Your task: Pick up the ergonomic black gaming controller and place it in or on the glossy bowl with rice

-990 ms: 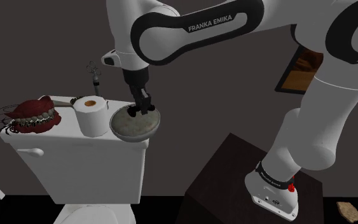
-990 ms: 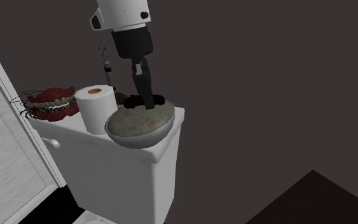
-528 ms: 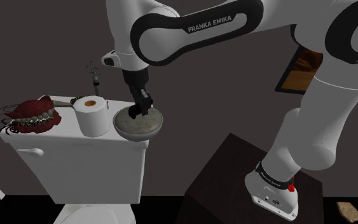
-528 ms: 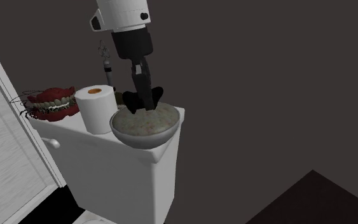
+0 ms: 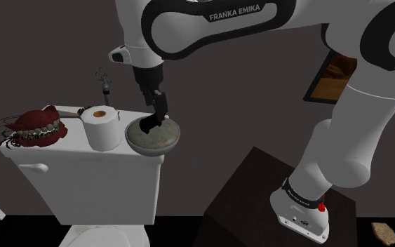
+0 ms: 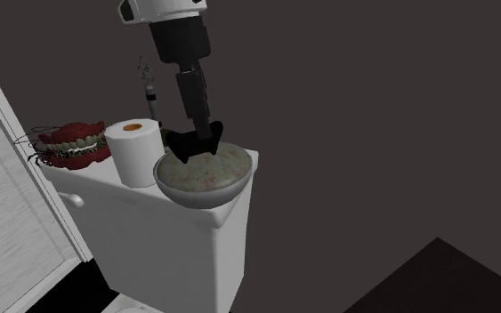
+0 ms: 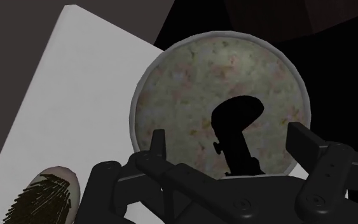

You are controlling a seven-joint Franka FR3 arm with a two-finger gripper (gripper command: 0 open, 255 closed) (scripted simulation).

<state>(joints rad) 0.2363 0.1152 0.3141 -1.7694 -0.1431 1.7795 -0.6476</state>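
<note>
The black gaming controller [image 5: 148, 125] [image 6: 194, 146] lies on the rice in the glossy grey bowl [image 5: 155, 143] [image 6: 201, 189], which stands on the white toilet tank lid [image 5: 62, 156]. My gripper [image 5: 158, 111] [image 6: 200, 123] hangs just above it, open. In the wrist view the controller [image 7: 236, 121] rests on the speckled rice of the bowl [image 7: 171, 83], between my spread fingers [image 7: 158, 141] and free of both; my gripper [image 7: 227, 135] holds nothing.
A toilet paper roll [image 5: 101, 128] [image 6: 133, 149] stands right beside the bowl, and a red denture model [image 5: 40, 127] [image 6: 73, 145] beyond it. A small metal piece [image 5: 105, 85] stands at the lid's back. An oval streaked object [image 7: 44, 197] lies on the lid. The dark stand [image 5: 259, 189] is lower right.
The gripper has opened and risen a little, leaving the controller on the rice. The bowl, tilted a second ago, has settled level.
</note>
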